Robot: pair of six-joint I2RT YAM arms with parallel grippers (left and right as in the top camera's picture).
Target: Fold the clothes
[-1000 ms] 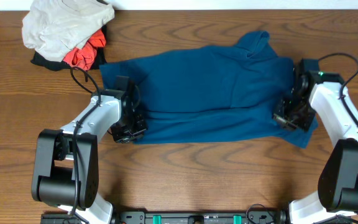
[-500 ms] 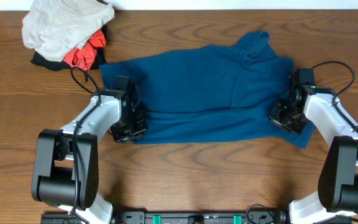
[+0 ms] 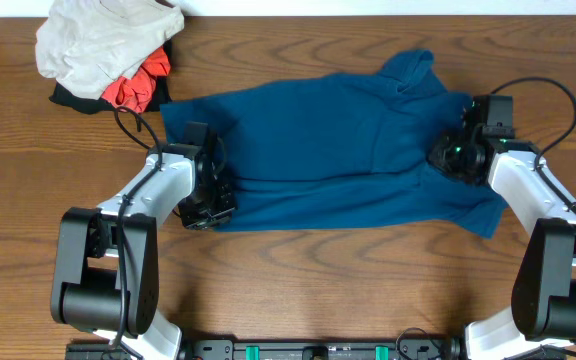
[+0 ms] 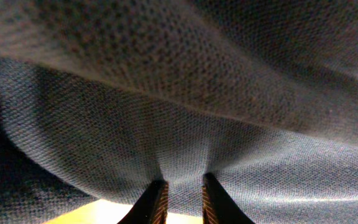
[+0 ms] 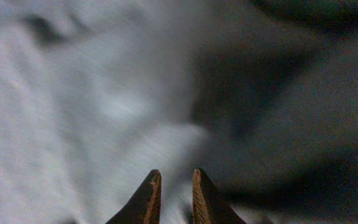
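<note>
Teal shirt (image 3: 338, 150) lies spread on the table (image 3: 298, 290), fold apparently just starting: left gripper (image 4: 180, 190) pinches cloth at the lower-left edge, right gripper (image 5: 171, 182) sits over the right side of the shirt, jaws near together, grip impossible to tell through blur, so the next move likely needs a sure right pinch before lifting.

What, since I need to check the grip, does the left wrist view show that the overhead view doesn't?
Left wrist only: the left gripper, fingertips nearly together, a fold of the shirt pinched between them, its weave clear. Overhead only: the whole shirt spread on the table, the right gripper on its right side, a pile of other garments at the far left. Both: the teal shirt and the left gripper at its edge.
</note>
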